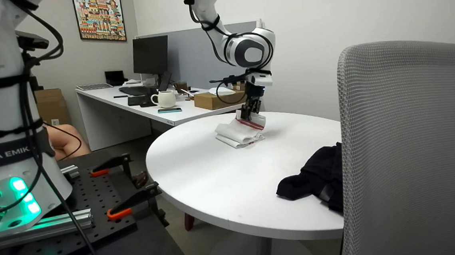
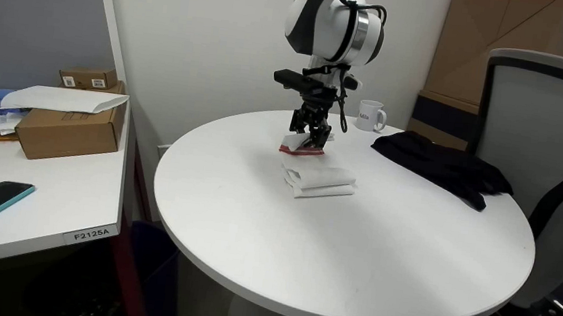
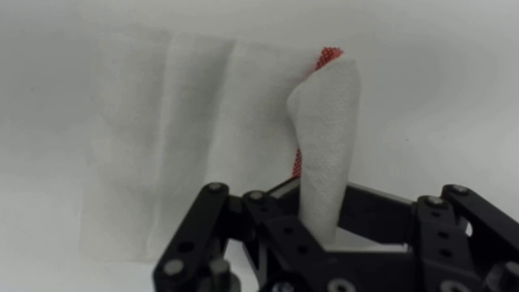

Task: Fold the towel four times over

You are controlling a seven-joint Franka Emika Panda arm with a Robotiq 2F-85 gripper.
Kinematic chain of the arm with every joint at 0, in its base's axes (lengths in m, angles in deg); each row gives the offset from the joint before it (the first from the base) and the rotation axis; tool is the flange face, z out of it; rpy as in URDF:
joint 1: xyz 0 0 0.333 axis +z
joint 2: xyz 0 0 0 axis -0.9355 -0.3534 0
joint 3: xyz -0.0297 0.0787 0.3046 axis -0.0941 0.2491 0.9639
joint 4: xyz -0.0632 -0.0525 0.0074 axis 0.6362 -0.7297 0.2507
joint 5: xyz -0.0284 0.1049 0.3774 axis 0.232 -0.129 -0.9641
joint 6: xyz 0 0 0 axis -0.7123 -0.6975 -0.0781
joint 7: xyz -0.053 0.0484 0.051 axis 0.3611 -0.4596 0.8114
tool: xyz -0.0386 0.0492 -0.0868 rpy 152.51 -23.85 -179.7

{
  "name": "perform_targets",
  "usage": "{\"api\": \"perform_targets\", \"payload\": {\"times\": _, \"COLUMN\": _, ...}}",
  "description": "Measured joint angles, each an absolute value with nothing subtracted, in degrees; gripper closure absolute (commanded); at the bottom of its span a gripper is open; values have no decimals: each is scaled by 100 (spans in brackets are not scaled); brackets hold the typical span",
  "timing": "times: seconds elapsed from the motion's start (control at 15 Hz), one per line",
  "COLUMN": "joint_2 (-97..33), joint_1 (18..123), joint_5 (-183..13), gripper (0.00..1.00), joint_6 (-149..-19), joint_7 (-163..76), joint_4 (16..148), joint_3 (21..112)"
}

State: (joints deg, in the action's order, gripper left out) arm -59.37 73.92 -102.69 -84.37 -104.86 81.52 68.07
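White towel (image 1: pixel 236 132) lies in layered folds on the tabletop (image 1: pixel 211 176), my hand (image 3: pixel 322 198) clamped on its red-striped end.

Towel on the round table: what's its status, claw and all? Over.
Gripper shut on towel by its red stripe. Partly folded, layers stacked. Black cloth and mug both apart from it; likely not in the way.
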Motion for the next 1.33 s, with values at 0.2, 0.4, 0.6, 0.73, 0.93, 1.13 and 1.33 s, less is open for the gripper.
{"api": "perform_targets", "payload": {"times": 0.2, "joint_2": -6018, "joint_1": 7305, "joint_5": -10381, "gripper": 100, "joint_6": -8643, "joint_7": -10500, "joint_4": 8182, "joint_3": 6802}}
{"api": "perform_targets", "payload": {"times": 0.4, "joint_2": -5982, "joint_1": 7220, "joint_5": -10448, "gripper": 100, "joint_6": -8698, "joint_7": -10449, "joint_4": 8278, "joint_3": 6852}}
{"api": "perform_targets", "payload": {"times": 0.6, "joint_2": -5741, "joint_1": 7141, "joint_5": -10564, "gripper": 100, "joint_6": -8698, "joint_7": -10198, "joint_4": 8573, "joint_3": 7011}}
{"api": "perform_targets", "payload": {"times": 0.73, "joint_2": -5493, "joint_1": 7120, "joint_5": -10658, "gripper": 100, "joint_6": -8699, "joint_7": -9957, "joint_4": 8864, "joint_3": 7126}}
{"api": "perform_targets", "payload": {"times": 0.93, "joint_2": -5105, "joint_1": 7127, "joint_5": -10753, "gripper": 100, "joint_6": -8710, "joint_7": -9655, "joint_4": 9365, "joint_3": 7251}}
{"api": "perform_targets", "payload": {"times": 1.13, "joint_2": -4830, "joint_1": 7123, "joint_5": -10865, "gripper": 100, "joint_6": -8738, "joint_7": -9453, "joint_4": 9738, "joint_3": 7276}}
{"api": "perform_targets", "payload": {"times": 1.33, "joint_2": -4651, "joint_1": 7079, "joint_5": -11051, "gripper": 100, "joint_6": -8873, "joint_7": -9322, "joint_4": 9944, "joint_3": 7274}}
